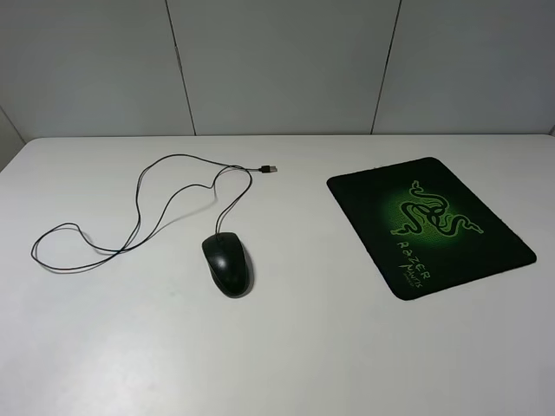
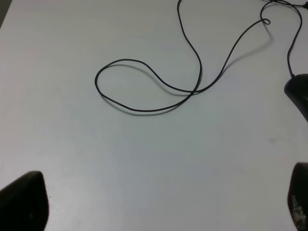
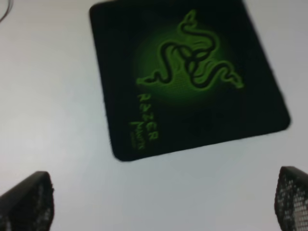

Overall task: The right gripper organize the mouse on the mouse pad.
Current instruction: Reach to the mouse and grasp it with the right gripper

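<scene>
The black mouse lies on the white table left of centre, off the pad; its edge shows in the left wrist view. Its thin cord loops to the left and ends in a USB plug. The black mouse pad with a green snake logo lies flat at the right and fills the right wrist view. My right gripper is open and empty, above the table near the pad's front edge. My left gripper is open and empty, above the table near the cord loops. Neither arm shows in the exterior view.
The white table runs back to a grey panelled wall. The cord loops spread over the left half of the table.
</scene>
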Available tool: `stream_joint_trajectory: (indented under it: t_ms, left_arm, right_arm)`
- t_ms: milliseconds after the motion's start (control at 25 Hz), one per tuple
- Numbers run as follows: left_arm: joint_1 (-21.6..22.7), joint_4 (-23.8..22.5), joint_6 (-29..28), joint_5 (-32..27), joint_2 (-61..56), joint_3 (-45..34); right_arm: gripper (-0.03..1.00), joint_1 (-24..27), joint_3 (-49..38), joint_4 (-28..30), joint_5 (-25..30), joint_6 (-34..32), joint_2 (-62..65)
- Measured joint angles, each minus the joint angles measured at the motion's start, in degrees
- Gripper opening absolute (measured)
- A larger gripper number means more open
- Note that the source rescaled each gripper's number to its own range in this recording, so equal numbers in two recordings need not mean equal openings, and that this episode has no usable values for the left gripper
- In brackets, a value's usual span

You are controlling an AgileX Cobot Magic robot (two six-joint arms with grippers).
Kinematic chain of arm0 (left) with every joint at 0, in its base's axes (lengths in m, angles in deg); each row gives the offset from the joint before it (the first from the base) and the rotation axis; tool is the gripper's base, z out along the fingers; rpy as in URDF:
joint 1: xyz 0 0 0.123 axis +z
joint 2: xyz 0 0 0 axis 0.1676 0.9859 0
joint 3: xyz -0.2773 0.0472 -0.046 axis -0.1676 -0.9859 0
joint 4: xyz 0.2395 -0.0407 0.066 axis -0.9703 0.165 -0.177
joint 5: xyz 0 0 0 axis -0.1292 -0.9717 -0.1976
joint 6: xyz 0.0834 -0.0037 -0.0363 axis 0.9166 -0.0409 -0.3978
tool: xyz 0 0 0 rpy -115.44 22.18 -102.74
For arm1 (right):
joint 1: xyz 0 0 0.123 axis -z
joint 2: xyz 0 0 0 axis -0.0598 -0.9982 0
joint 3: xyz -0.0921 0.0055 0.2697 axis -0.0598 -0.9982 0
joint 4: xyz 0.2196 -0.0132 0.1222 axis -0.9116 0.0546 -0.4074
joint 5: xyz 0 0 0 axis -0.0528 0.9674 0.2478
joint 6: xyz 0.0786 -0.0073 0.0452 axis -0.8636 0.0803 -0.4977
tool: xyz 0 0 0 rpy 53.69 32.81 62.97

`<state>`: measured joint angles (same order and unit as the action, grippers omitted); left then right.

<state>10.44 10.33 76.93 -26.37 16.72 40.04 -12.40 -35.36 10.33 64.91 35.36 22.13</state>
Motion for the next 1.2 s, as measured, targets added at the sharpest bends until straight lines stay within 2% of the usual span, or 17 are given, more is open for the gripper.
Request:
stream_joint_trajectory:
  t_ms: [120, 280, 720, 880, 1040, 1200]
  left_arm:
    - [0.0, 0.0, 0.0, 0.0, 0.0, 0.0]
    - [0.0, 0.0, 0.0, 0.0, 0.0, 0.0]
    - [0.0, 0.0, 0.0, 0.0, 0.0, 0.0]
    - [0.0, 0.0, 0.0, 0.0, 0.0, 0.0]
    - [0.0, 0.0, 0.0, 0.0, 0.0, 0.0]
    - [0.0, 0.0, 0.0, 0.0, 0.0, 0.0]
  right_arm:
    - [1.0, -3.69, 2.28, 0.0, -0.4, -0.15, -6.54]
    - [1.0, -9.38, 4.86, 0.41, -3.59, -1.63, -13.9]
    - [1.0, -27.74, 12.3, 6.05, -11.41, -11.12, -33.07]
    - [1.0, -33.29, 15.89, 7.18, -12.18, -14.4, -39.5]
    - [1.0, -38.47, 19.67, 10.79, -12.25, -18.63, -45.24]
    - [1.0, -41.4, 23.2, 12.67, -12.44, -21.47, -49.6]
